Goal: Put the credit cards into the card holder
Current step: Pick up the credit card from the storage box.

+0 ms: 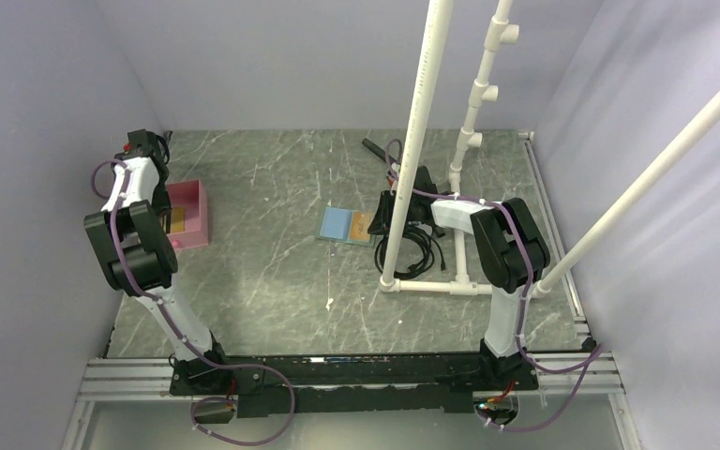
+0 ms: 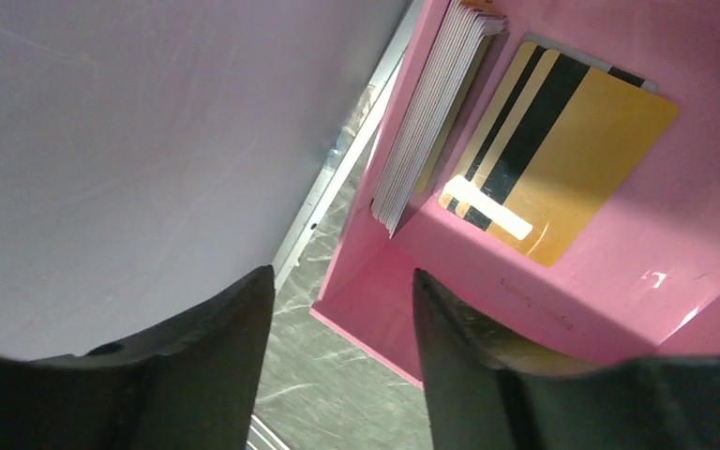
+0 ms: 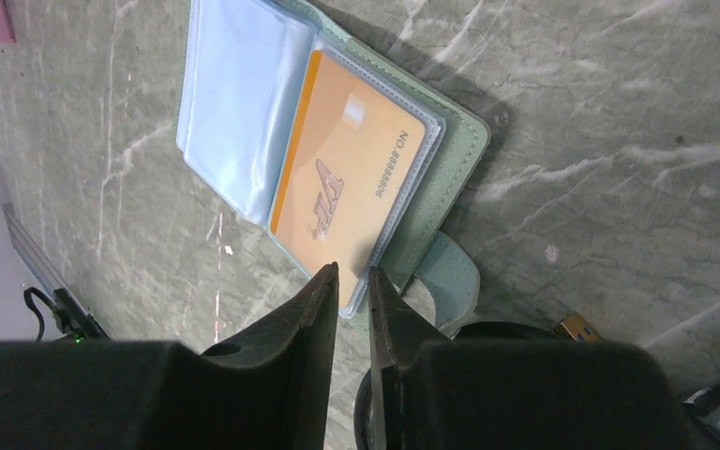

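L gripper hangs over the near corner of the pink tray, jaws apart, nothing between them but the tray corner and table. In the tray a card stack stands on edge against the wall, and a gold card w/ black stripes lies flat beside it.

R gripper has its jaws nearly together. The clear sleeve edge of the card holder runs into the gap, but I read it as lying flat under the fingertips, not pinched. The holder lies open mid-table, w/ an orange card already in one sleeve and its closure tab just beside the fingers.

Handling, my guess: cards are light, stiff and slick. The flat gold one gives no edge to grab from above, so I'd take one off the stack by its top edge instead. Sleeves are soft and floppy and will buckle if a card goes in crooked.

Room: tray sits close to the side wall, so little space on that side for L. Open table betw. tray and holder. R has the pipe frame and black cable right next to it, so I'd keep swings small.
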Robot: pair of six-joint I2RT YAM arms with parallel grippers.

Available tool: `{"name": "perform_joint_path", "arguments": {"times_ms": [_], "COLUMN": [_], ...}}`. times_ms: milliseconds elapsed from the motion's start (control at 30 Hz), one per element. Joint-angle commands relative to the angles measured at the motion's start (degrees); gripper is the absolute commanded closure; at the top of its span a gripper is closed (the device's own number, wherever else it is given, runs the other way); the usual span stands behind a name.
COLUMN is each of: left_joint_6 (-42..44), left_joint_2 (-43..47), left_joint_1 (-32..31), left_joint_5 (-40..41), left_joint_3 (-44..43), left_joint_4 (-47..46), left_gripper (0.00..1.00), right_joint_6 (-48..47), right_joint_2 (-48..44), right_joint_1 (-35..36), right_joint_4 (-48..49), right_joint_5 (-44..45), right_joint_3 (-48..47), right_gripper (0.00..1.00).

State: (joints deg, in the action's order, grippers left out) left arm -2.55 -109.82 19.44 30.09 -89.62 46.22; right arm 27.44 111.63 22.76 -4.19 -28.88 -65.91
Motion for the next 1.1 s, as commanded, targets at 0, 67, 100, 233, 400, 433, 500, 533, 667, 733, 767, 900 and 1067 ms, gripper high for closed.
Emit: {"name": "perform_joint_path", "arguments": {"times_ms": [0,67,100,233,400,433,500,533,667,733,767,900,1067], "left_joint_6": [-0.1,0.1,0.3,1.3,1.1,1.2,1.7,1.8,1.8,2.8,3.7,4.6,5.2], "left_joint_2": [-0.8,-0.9,-1.0,-2.4,-5.7,-6.3,-7.5,-8.0,-9.8,-10.3,-10.4,-10.6,-11.7], "left_joint_1": [0.1,-0.2,-0.2,-0.5,-1.8,-2.3,-3.2,-3.4,-3.4,-3.4,-3.5,-3.6,-4.0], "left_joint_5": [-0.1,-0.5,-1.2,-1.0,-0.9,-0.3,1.3,1.8,3.6,4.4,4.8,6.1,6.7], "left_joint_3": [-3.0,-2.6,-2.5,-2.8,-5.7,-6.3,-7.2,-7.8,-9.9,-10.6,-10.6,-10.2,-10.6], "left_joint_4": [0.7,0.3,0.2,-0.1,1.5,1.7,1.7,1.7,2.3,2.5,2.4,1.5,1.1], "left_gripper": [0.45,0.57,0.60,0.60,0.63,0.63,0.63,0.63,0.63,0.62,0.62,0.60,0.60], "right_joint_6": [-0.3,-0.3,-0.3,-0.3,-0.1,-0.1,-0.3,-0.4,-0.5,-0.4,-0.4,-0.4,-0.5], "right_joint_2": [-1.9,-1.9,-1.9,-2.0,-1.7,-1.6,-1.6,-1.5,-1.4,-1.3,-1.2,-0.9,-0.8], "right_joint_1": [0.1,0.1,0.1,0.1,0.1,0.1,0.1,0.1,0.1,0.1,0.1,0.2,0.3], "right_joint_4": [2.2,2.1,2.1,2.2,2.6,2.6,2.4,2.4,2.5,2.6,2.7,2.7,2.7], "right_joint_5": [-1.3,-1.4,-1.6,-2.1,-3.1,-3.1,-3.1,-3.1,-3.5,-3.8,-3.9,-4.2,-4.4], "right_joint_3": [-0.6,-0.6,-0.7,-0.7,-0.7,-0.7,-0.8,-0.9,-1.0,-1.0,-1.1,-1.1,-1.2], "right_gripper": [0.79,0.79,0.79,0.79,0.79,0.79,0.79,0.79,0.79,0.79,0.79,0.79,0.80]}}
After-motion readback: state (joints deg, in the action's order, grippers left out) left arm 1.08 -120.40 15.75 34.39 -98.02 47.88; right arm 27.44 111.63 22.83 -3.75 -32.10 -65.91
